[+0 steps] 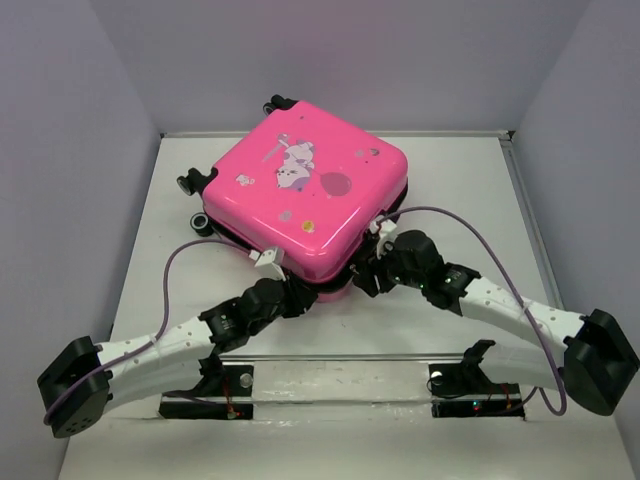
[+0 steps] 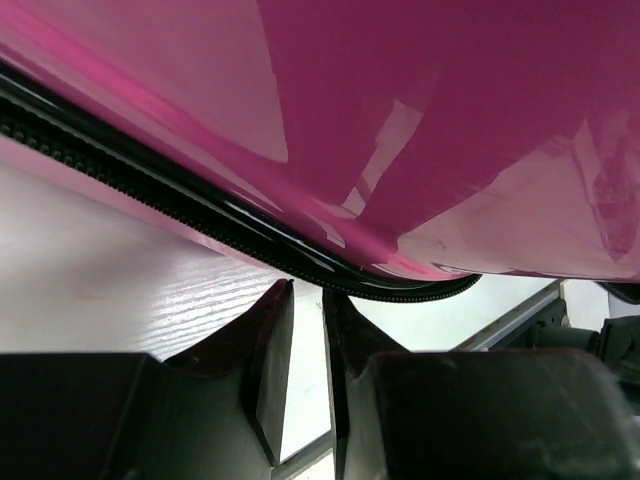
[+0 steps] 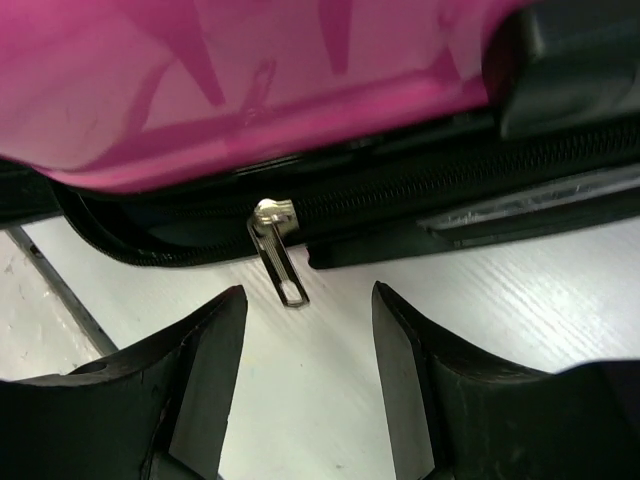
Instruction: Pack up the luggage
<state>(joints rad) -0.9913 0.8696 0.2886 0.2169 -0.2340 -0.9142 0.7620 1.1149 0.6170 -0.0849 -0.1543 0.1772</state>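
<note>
The hot-pink luggage lies flat on the white table, lid up, cartoon stickers facing up. My left gripper is at its near-left edge, just under the black zipper line. In the left wrist view the left gripper has its jaws almost together, with only a thin slit and nothing between them. My right gripper is at the near corner. In the right wrist view the right gripper is open, and a silver zipper pull hangs just beyond its fingertips, untouched. The pink shell fills the top of that view.
Black wheels stick out at the luggage's far-left side, and more at the back. A black moulded part sits on the shell's edge at the right gripper's upper right. Grey walls enclose the table on three sides.
</note>
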